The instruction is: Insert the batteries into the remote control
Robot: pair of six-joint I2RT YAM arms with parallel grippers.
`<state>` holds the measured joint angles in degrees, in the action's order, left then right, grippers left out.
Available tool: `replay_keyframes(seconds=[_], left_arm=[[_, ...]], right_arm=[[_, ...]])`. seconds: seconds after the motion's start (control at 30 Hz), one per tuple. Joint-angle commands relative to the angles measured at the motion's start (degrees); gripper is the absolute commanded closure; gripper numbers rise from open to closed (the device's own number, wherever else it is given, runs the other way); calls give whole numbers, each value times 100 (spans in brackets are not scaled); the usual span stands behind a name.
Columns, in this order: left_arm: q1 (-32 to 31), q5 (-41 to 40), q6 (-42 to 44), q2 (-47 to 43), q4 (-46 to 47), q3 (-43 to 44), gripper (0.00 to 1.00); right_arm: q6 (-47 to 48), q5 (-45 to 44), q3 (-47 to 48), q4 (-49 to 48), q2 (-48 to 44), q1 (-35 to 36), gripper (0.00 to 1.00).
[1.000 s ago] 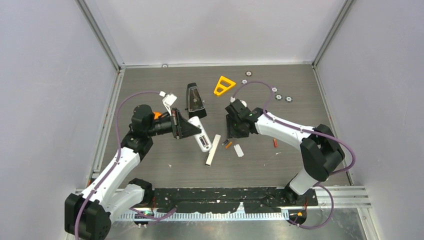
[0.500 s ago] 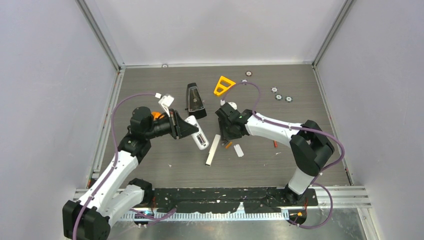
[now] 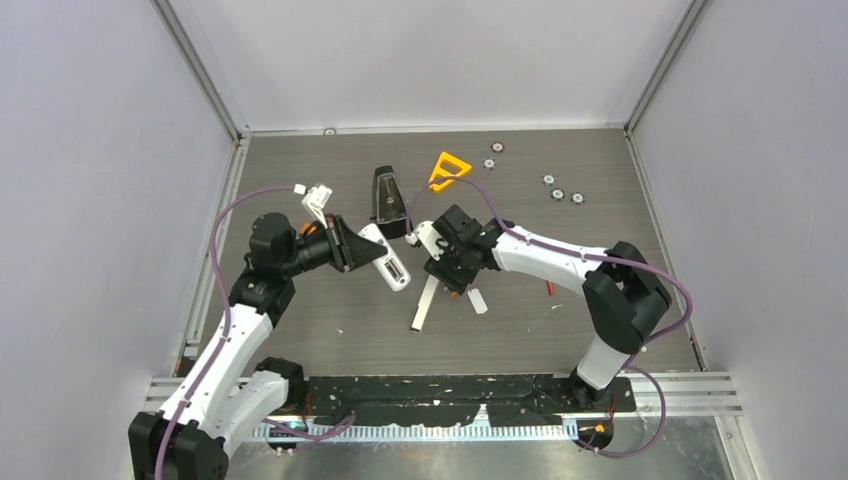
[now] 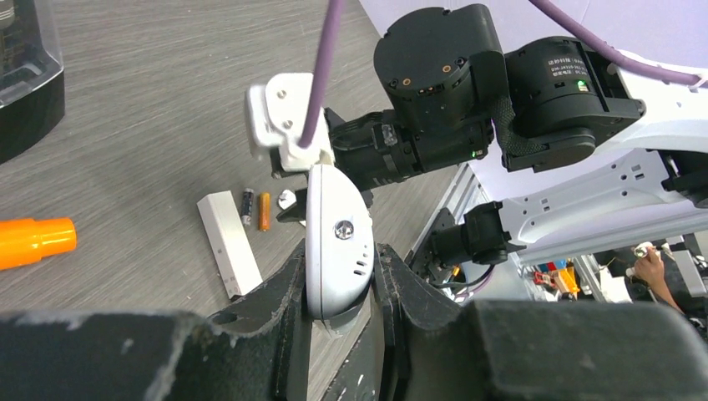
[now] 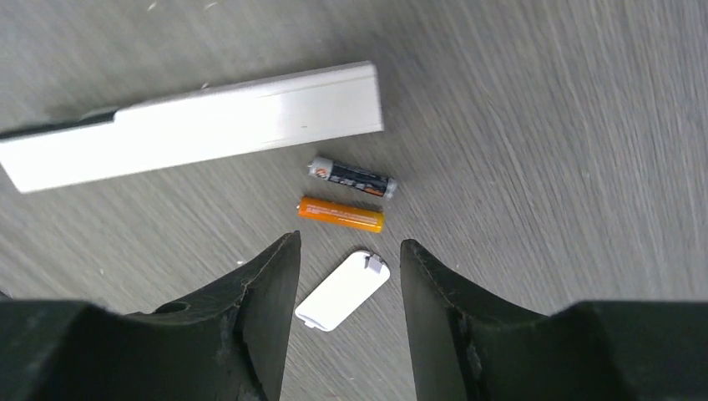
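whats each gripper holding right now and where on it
The left gripper holds the white remote, fingers clamped on its two sides near one end. The right gripper holds nothing; it is open above the orange battery.

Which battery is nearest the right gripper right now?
The orange battery, just ahead of the right gripper; the dark grey battery lies beyond it, the red battery far off.
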<state>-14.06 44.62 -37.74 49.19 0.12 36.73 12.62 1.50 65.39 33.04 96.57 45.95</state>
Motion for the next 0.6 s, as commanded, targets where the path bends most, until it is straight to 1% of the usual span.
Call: replay_keyframes(seconds=[0.0, 0.07, 0.13, 0.37, 0.57], left_arm=[[128, 136, -228, -166, 254, 38, 100], [175, 135, -287, -189, 289, 15, 100], [232, 154, -348, -214, 332, -14, 100], [444, 270, -599, -223, 603, -87, 100], [492, 216, -621, -235, 655, -89, 100]], right_arm=[[1525, 936, -35, -71, -319, 23, 47], [1764, 1097, -183, -328, -386, 26, 47], [1942, 1062, -323, -500, -386, 30, 47], [2624, 807, -445, -524, -68, 31, 51], [2649, 792, -618, -983, -20, 28, 53]])
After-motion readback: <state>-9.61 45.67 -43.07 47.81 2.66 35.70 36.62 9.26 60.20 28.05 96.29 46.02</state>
